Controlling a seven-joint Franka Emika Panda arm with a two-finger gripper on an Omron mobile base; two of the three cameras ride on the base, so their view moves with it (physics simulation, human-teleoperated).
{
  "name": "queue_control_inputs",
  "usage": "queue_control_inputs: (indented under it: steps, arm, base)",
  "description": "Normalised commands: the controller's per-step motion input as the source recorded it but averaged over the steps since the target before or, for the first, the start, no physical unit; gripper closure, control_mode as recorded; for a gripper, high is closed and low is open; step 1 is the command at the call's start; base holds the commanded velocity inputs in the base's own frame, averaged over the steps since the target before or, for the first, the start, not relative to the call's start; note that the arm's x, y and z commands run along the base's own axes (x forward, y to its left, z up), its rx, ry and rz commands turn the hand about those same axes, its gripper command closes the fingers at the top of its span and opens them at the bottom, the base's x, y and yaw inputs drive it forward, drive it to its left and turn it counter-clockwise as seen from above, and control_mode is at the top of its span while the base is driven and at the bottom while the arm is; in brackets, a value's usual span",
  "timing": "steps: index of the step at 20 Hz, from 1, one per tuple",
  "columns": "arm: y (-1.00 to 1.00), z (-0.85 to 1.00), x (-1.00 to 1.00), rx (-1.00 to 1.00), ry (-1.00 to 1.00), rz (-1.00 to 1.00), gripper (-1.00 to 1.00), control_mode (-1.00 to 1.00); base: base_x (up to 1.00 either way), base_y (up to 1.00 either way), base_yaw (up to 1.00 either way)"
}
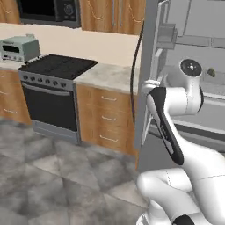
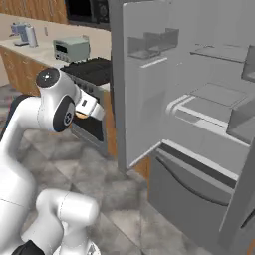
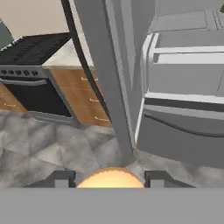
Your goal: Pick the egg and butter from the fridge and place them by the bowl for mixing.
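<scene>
The egg (image 3: 110, 178), a pale yellow-orange ball, sits between my two dark fingertips (image 3: 64, 178) at the bottom of the hand view, with my gripper (image 3: 110, 181) shut on it. In the right base view the egg (image 2: 79, 115) peeks out beside my hand, which hangs in front of the stove, left of the open fridge door (image 2: 144, 74). The fridge (image 1: 184, 39) stands open with grey shelves (image 2: 214, 94). A small olive-yellow piece, the butter (image 1: 211, 72), lies on a shelf behind my arm. The bowl is out of view.
A black stove (image 1: 52, 70) with an oven stands left of the fridge, next to a stone counter (image 1: 110, 74) over wooden drawers (image 1: 107, 118). A toaster oven (image 1: 19, 47) sits at the far left. The fridge's lower drawer (image 2: 194, 194) is closed. Tiled floor lies below.
</scene>
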Motion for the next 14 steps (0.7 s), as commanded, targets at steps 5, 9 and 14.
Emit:
queue_control_inputs:
  steps: [5, 9, 14]
  arm:
    - [0.0, 0.0, 0.0, 0.0, 0.0, 0.0, 1.0, 1.0]
    - [0.0, 0.0, 0.0, 0.0, 0.0, 0.0, 1.0, 1.0]
    - [0.0, 0.0, 0.0, 0.0, 0.0, 0.0, 1.0, 1.0]
  base:
    - [-0.06, 0.0, 1.0]
    - [-0.05, 0.0, 1.0]
    - [-0.01, 0.03, 1.0]
